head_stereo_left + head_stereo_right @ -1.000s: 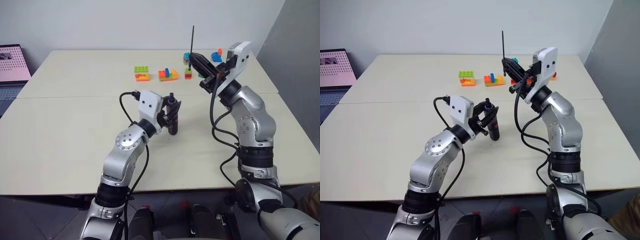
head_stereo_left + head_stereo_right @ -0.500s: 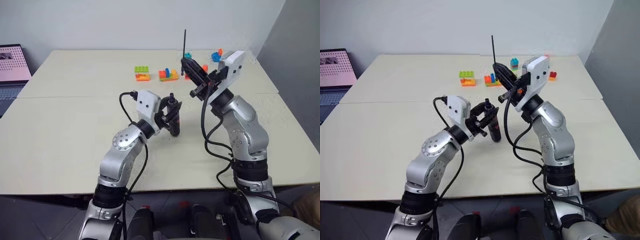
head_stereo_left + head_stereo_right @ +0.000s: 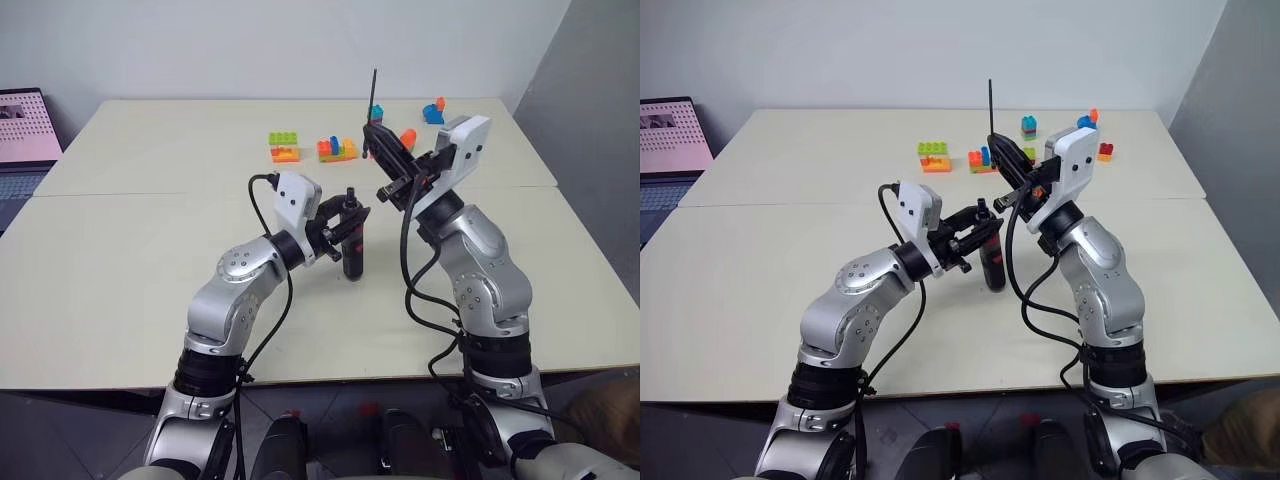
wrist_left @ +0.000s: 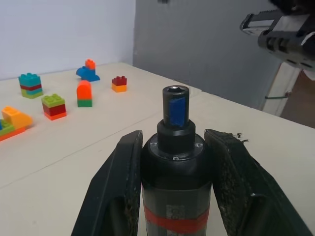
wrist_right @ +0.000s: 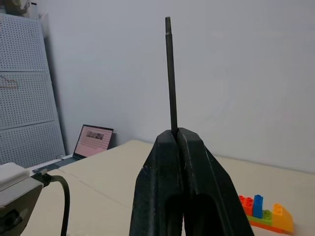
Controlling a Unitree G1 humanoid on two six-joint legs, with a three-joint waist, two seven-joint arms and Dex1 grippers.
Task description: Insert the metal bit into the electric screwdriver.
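Two-arm insertion, alignment stage. The left gripper (image 3: 345, 225) is clamped on the screwdriver (image 3: 353, 247), holding it above the table (image 3: 120, 260) with its socket end free past the fingers; in the left wrist view the open socket (image 4: 175, 90) faces outward, with a blue mark just below the rim and a red band lower on the body. The right gripper (image 3: 382, 140) is clenched on the bit (image 3: 374, 88), pinching it near its lower end so that the long free part stands nearly upright above the fingertips. The bit sits higher than the screwdriver and off to its right side, well apart from the socket; nothing is mated yet.

Judged from this pose, the step in hand is bringing the two axes into one line. The bit's short lower end points downward, toward the socket, so neither wrist would have to turn over before the tip can meet the opening. A good approach would be to line up first at a short gap, then close along the shared axis only, slowly, since the rod is thin and a sideways push could bend it or slip it in the pinch. Toy bricks (image 3: 336, 150) lie far back on the table, clear of the work.
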